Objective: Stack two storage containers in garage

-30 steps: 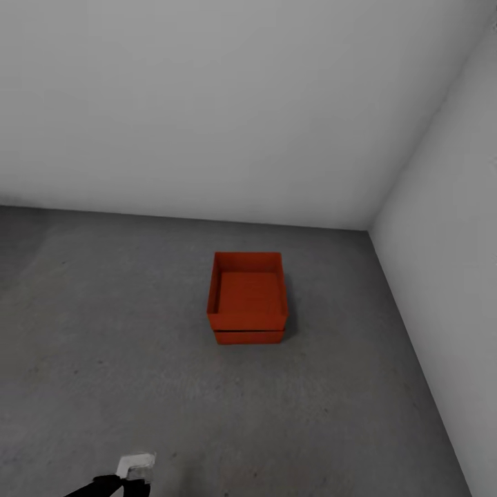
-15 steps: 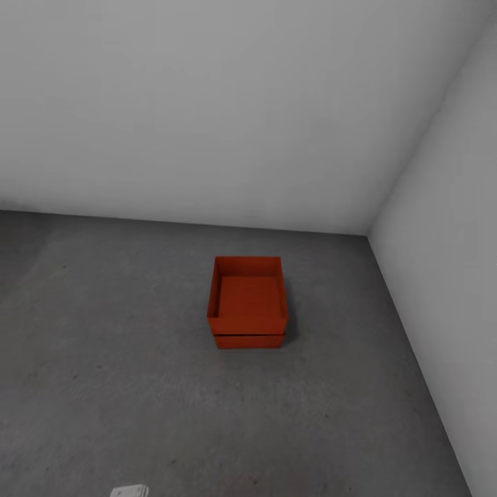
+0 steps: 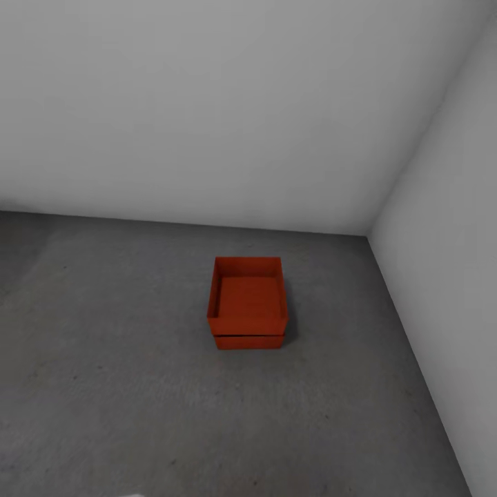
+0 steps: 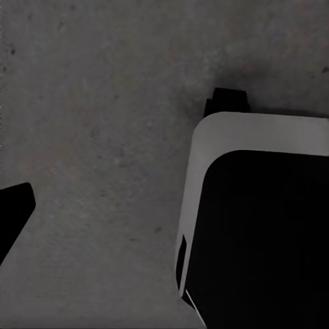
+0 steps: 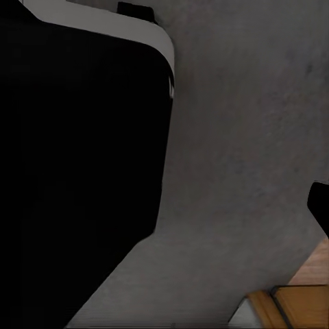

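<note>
Setting: garage corner, pale grey walls [image 3: 207,103] meeting at the far right, dark grey mottled floor [image 3: 124,386] below.

Upper container [image 3: 248,298]: orange-red, open side up, seated squarely on the second bin, inside empty, flat bottom showing.

Lower container [image 3: 248,341]: same orange-red, resting on the concrete, visible as a narrow band under the upper bin's front wall with a thin dark seam between the two.

Stack position: near the room's far right corner, apart from both walls, well ahead of the robot; well away from either set of jaws, with neither bin appearing between any fingers in the wrist views.

Left gripper: one dark fingertip [image 4: 12,209] at the picture's edge over bare concrete; cannot tell whether jaws are spread or pressed together.

Right gripper: one dark fingertip [image 5: 319,203] at the picture's edge, concrete beneath; jaw state likewise impossible to tell.

Robot base: black body with white rim [image 4: 260,226] beside the left fingertip, and the same black-and-white body [image 5: 82,151] in the right wrist view.

Wood: a patch of orange-brown planks [image 5: 301,301] at the corner of the right wrist view, past the right fingertip.
</note>
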You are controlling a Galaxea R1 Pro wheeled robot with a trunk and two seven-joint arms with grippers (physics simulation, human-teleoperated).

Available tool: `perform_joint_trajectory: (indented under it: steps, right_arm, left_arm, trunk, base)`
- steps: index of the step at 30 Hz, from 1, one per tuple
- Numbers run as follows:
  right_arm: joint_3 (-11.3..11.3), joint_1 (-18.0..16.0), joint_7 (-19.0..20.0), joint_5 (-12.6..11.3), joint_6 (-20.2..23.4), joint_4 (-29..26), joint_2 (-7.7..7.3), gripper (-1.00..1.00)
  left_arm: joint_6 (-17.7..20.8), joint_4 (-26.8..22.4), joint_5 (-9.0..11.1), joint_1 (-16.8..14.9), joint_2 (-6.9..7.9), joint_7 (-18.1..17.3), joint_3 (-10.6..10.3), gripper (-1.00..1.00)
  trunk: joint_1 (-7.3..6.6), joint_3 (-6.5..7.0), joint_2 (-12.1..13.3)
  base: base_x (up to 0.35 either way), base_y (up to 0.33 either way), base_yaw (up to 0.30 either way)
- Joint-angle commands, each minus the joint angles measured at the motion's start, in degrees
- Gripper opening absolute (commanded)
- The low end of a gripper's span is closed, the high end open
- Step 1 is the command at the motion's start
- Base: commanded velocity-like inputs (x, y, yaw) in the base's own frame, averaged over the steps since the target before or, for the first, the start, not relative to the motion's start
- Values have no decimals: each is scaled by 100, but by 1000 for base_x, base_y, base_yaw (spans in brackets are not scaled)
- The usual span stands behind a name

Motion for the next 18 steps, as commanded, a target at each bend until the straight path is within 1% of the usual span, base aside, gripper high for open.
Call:
perform_joint_trajectory:
  steps: [1,8,18]
  right_arm:
    - [47,25,-17,-60,-16,1,0,100]
    - [49,67,-19,-68,-119,2,-4,100]
    - [50,71,-16,-59,-145,2,-6,100]
  left_arm:
    - [18,-1,62,4,3,9,-13,100]
    - [-32,-1,68,23,-4,4,-15,100]
    - [-41,-1,68,25,-18,11,-9,100]
  trunk:
    - [0,-1,-3]
    - [0,48,-3]
    - [0,136,-3]
  base:
    - [0,0,0]
    - [0,0,0]
    - [0,0,0]
